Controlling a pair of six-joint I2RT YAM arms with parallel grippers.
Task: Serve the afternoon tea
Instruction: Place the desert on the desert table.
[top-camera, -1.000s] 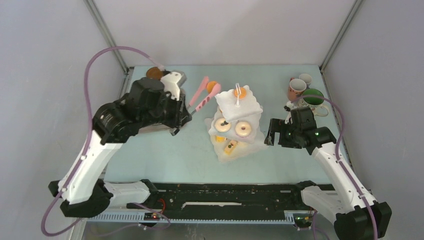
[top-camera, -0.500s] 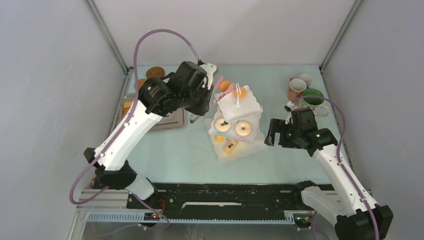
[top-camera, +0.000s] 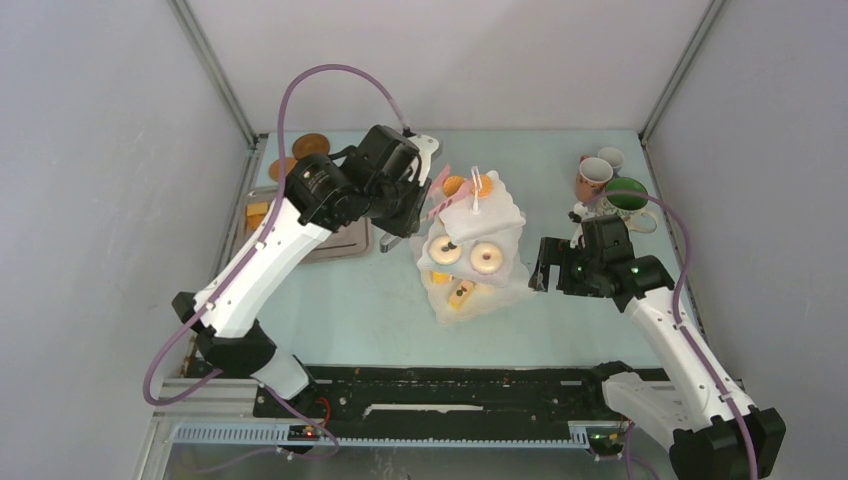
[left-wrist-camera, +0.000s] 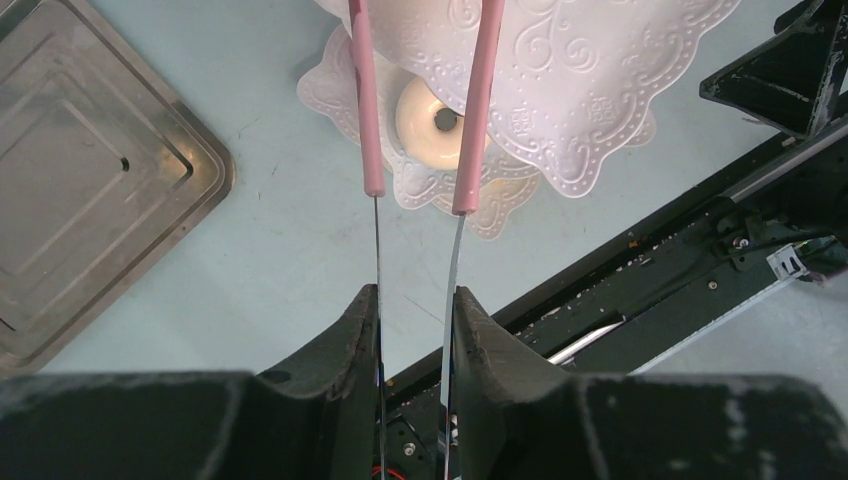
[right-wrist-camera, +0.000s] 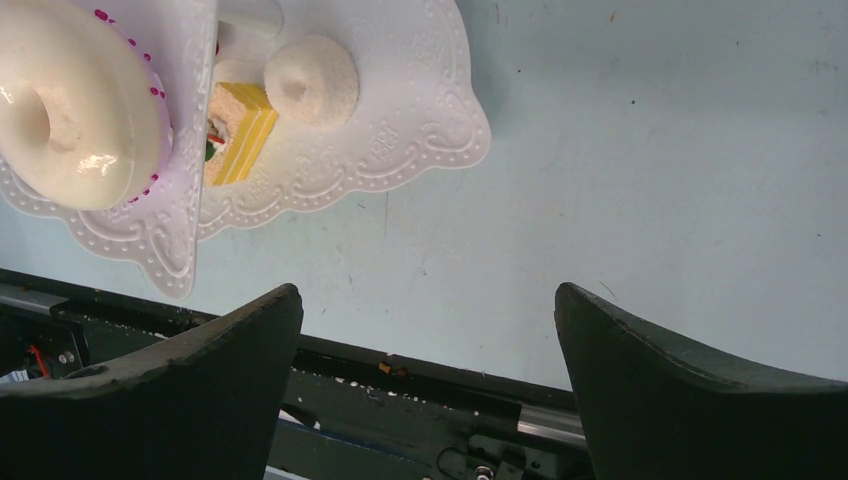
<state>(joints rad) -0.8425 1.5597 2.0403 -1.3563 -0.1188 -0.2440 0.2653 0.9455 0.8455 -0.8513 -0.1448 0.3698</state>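
the left claw (left-wrist-camera: 415, 318) is closed on the thin metal blades of the pink tongs (left-wrist-camera: 478, 100), one blade pressed against each finger, the pink-sleeved ends reaching out ahead of it. from above, the tongs point toward the back left corner of the top plate of the white three-tier stand (top-camera: 497, 213), which stands on the pale blue tabletop (top-camera: 380, 300) between the two arms. an orange biscuit (top-camera: 455, 185) shows right at the tong tips, over that corner; i cannot tell whether it is pinched or lying on the plate. a second orange biscuit (top-camera: 483, 185) lies on the top plate beside the centre post.

two donuts (top-camera: 445, 252) sit side by side on the middle plate, and a yellow cake (right-wrist-camera: 240, 130) lies on the bottom plate next to a smaller donut (right-wrist-camera: 310, 80).

the right claw (right-wrist-camera: 428, 300) is spread wide and holds nothing. it hangs low over bare tabletop just beside the stand's right edge, pointing at it.

the grey metal tray (left-wrist-camera: 90, 200) lies left of the stand, under the left arm, with yellow pieces at its far left end. two brown coasters (top-camera: 312, 146) lie behind it, near the back left corner. at the back right, the pink mug (top-camera: 593, 178), the small pale mug (top-camera: 611, 158) and the green-inside mug (top-camera: 625, 197) stand close together.
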